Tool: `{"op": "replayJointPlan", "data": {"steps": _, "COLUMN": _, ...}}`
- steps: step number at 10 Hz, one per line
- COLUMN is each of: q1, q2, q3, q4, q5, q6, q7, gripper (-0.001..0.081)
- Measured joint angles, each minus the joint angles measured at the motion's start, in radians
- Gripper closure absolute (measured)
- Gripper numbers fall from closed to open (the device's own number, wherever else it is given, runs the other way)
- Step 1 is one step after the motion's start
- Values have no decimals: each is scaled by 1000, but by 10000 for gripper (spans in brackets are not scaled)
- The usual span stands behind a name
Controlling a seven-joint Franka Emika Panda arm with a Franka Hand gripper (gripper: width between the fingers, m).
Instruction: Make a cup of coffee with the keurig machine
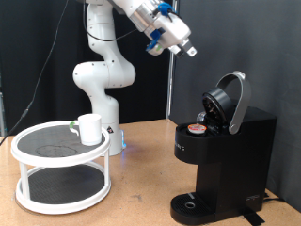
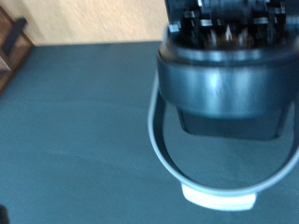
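The black keurig machine (image 1: 226, 155) stands at the exterior view's right with its rounded lid (image 1: 229, 99) hinged open. A small red-topped pod (image 1: 197, 128) sits in the brew chamber. The white cup (image 1: 90, 128) stands on the top tier of a round white rack (image 1: 28, 143) at the exterior view's left, far from the machine. My gripper (image 1: 188, 49) hangs in the air above and to the left of the open lid, touching nothing and holding nothing that shows. The wrist view looks at the open lid (image 2: 224, 89) and its silver handle loop (image 2: 163, 154); my fingers do not show there.
The white arm base (image 1: 99, 85) stands behind the rack. The wooden table (image 1: 141, 179) lies between rack and machine. A dark curtain backs the scene. The machine's round drip base (image 1: 193, 202) has no cup on it.
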Motion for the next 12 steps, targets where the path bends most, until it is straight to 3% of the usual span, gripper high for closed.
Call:
{"op": "replayJointPlan", "data": {"steps": 3, "q1": 25, "q2": 42, "q3": 65, "q4": 47, "q5": -7, "q6": -8, "q7": 56, "gripper": 72}}
{"op": "replayJointPlan", "data": {"steps": 6, "q1": 34, "q2": 87, "q3": 149, "q4": 85, "q5": -16, "q6": 58, "q7": 157, "gripper": 72}}
{"op": "replayJointPlan", "data": {"steps": 8, "q1": 34, "q2": 102, "q3": 160, "q4": 97, "q5": -19, "q6": 75, "q7": 173, "gripper": 72}}
{"op": "replayJointPlan", "data": {"steps": 10, "q1": 34, "q2": 106, "q3": 159, "q4": 101, "q5": 35, "q6": 63, "q7": 159, "gripper": 72}}
{"op": "replayJointPlan", "data": {"steps": 12, "q1": 37, "q2": 138, "q3": 167, "q4": 147, "q5": 61, "q6": 40, "q7": 177, "gripper": 72}}
